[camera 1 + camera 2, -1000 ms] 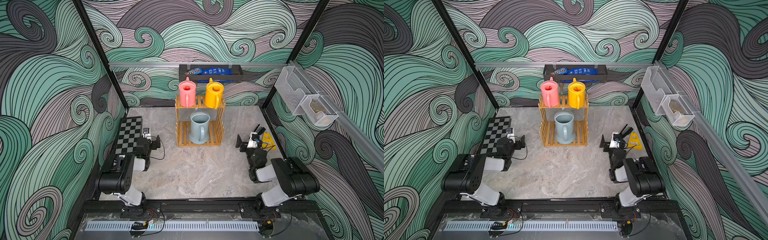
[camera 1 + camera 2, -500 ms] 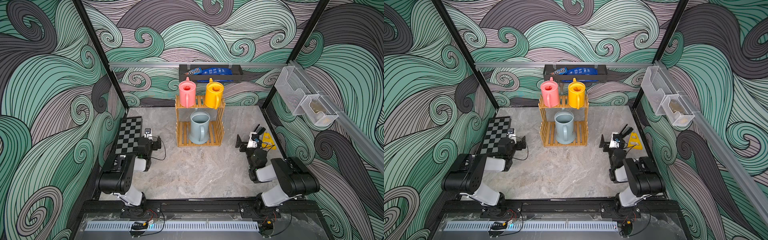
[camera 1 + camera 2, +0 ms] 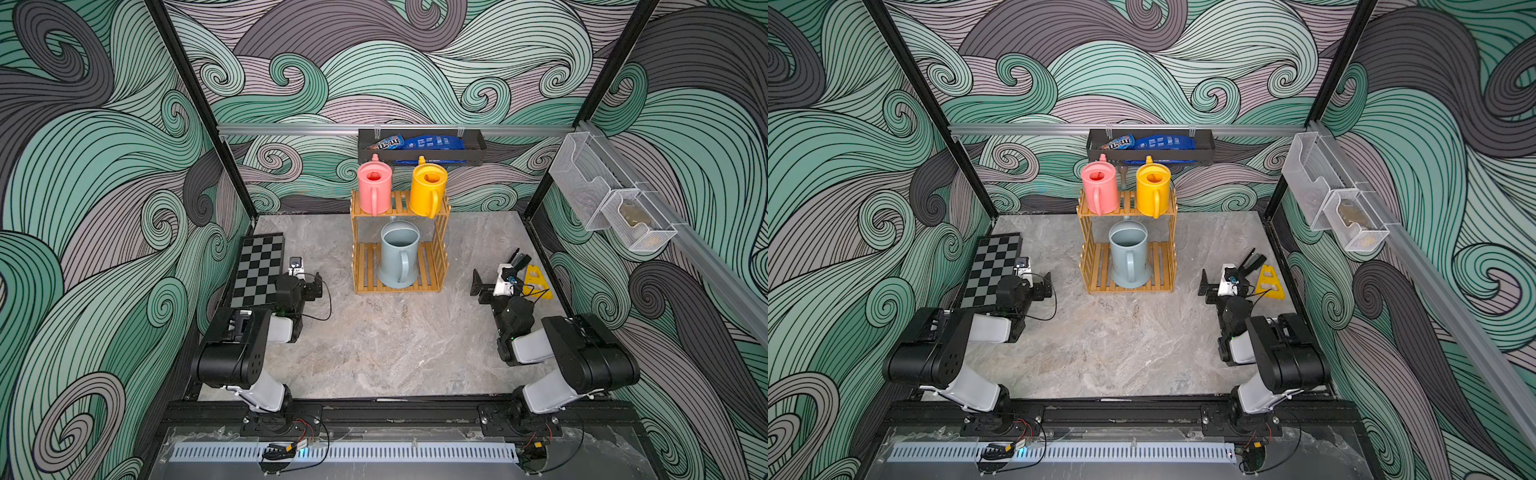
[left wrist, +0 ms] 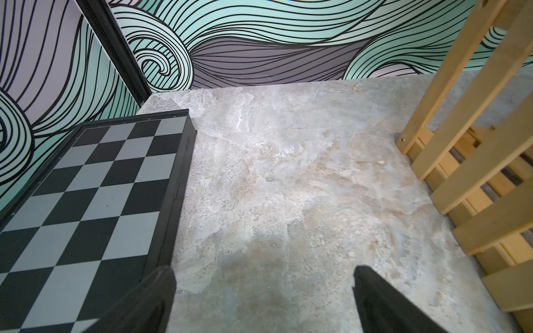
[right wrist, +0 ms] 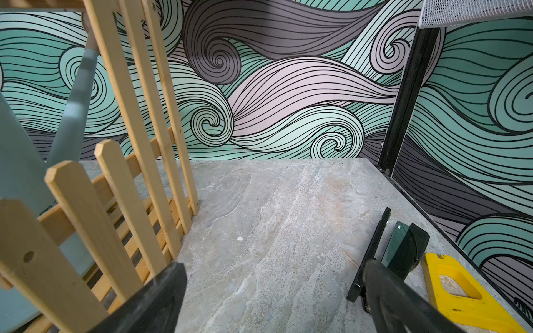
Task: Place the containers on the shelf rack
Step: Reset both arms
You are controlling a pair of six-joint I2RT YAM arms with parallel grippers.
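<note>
Left pincer [image 4: 263, 271] and right pincer [image 5: 274, 265] stay wide apart, empty, hardly moved.

Bright, even overhead light fills the enclosure in both top views, which stay sharp from edge to edge. The counter [image 3: 374, 353] carries only faint, soft-edged shadows beside the arms at 9 and 3 o'clock, with no hard glare. The left wrist view shows a pale sheen on the counter's marbling and a diffuse shadow ahead of the dark, blurred jaws. In the right wrist view the nearest slats of the shelf rack [image 5: 82, 207] and the pale blue watering can [image 5: 17, 150] are out of focus, splayed by a wide lens.
</note>
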